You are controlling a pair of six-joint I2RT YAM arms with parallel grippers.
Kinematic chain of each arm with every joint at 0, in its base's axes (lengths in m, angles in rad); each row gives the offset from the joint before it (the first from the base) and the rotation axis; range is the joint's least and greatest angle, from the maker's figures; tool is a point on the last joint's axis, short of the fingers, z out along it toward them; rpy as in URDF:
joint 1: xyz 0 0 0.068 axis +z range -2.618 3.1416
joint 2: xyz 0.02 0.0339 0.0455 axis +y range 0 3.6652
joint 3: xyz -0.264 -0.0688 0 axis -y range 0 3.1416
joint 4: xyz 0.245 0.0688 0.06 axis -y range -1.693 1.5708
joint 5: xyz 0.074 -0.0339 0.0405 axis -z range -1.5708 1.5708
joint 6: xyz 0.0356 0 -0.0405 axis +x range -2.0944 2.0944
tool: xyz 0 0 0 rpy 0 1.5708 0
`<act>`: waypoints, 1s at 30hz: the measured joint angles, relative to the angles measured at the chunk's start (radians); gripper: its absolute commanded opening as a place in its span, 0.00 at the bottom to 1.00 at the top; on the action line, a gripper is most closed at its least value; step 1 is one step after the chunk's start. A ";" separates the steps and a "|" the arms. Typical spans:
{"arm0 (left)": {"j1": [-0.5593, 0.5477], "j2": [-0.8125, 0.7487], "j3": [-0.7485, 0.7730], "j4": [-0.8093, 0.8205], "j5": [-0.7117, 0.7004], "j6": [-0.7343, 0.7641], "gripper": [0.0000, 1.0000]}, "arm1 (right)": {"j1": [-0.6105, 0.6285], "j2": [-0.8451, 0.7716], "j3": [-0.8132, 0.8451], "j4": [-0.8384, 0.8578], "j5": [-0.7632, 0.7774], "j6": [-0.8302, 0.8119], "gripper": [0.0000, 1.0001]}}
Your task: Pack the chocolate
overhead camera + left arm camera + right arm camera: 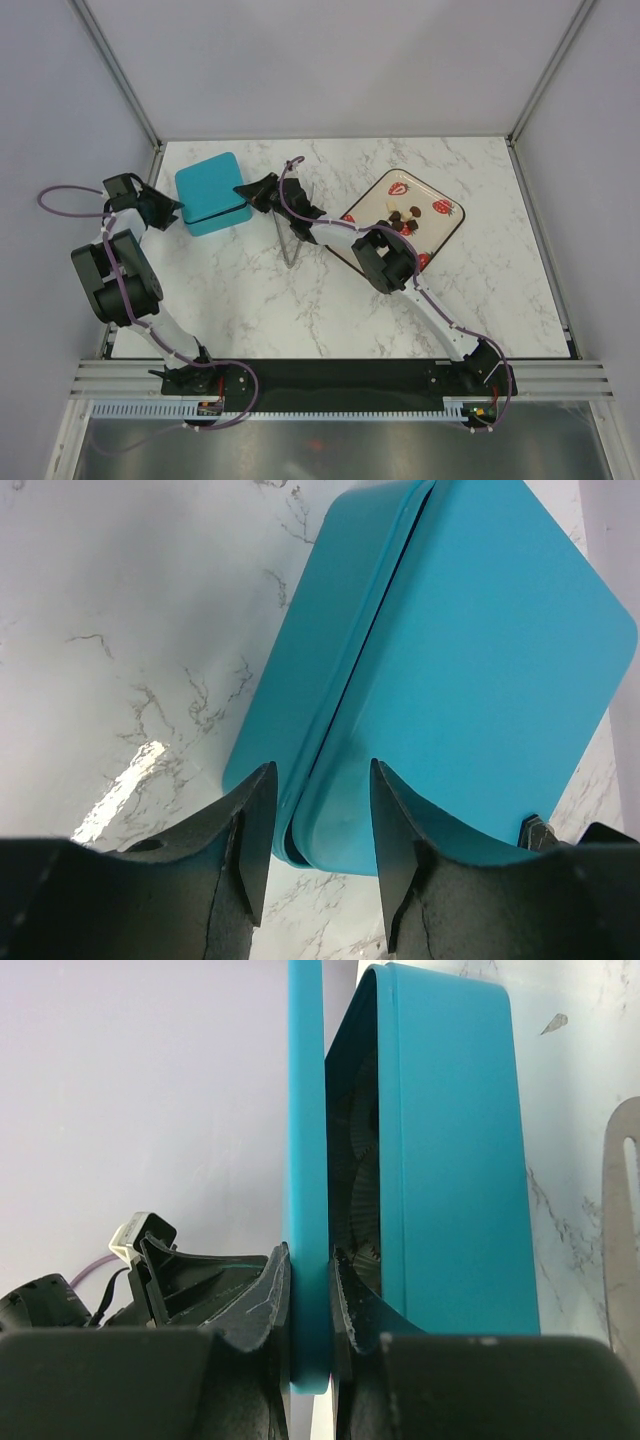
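Note:
Several small brown and pale chocolate pieces (404, 217) lie on a strawberry-print tray (441, 233) at the right, partly behind the right arm. A teal box (211, 193) stands at the back left. My right gripper (249, 190) is shut on the edge of its lid (305, 1140), which is raised a little off the base (450, 1160); dark pleated cups (355, 1170) show in the gap. My left gripper (167, 210) is open at the box's left end, its fingers straddling the seam between lid and base in the left wrist view.
Long metal tongs (291, 243) lie on the marble table just right of the box, under my right arm; one end shows in the right wrist view (622, 1230). Grey walls and frame posts border the table.

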 measured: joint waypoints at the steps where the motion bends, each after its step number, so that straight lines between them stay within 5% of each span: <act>1: 0.000 0.000 0.002 0.000 0.000 0.001 0.50 | 0.000 0.000 0.000 0.000 0.000 0.000 0.00; 22: 0.003 0.000 0.011 -0.008 0.006 0.016 0.47 | 0.006 0.000 -0.016 0.010 -0.019 0.017 0.00; 30: 0.005 0.031 0.011 0.003 0.025 0.018 0.32 | 0.006 -0.003 -0.029 0.027 -0.023 0.008 0.00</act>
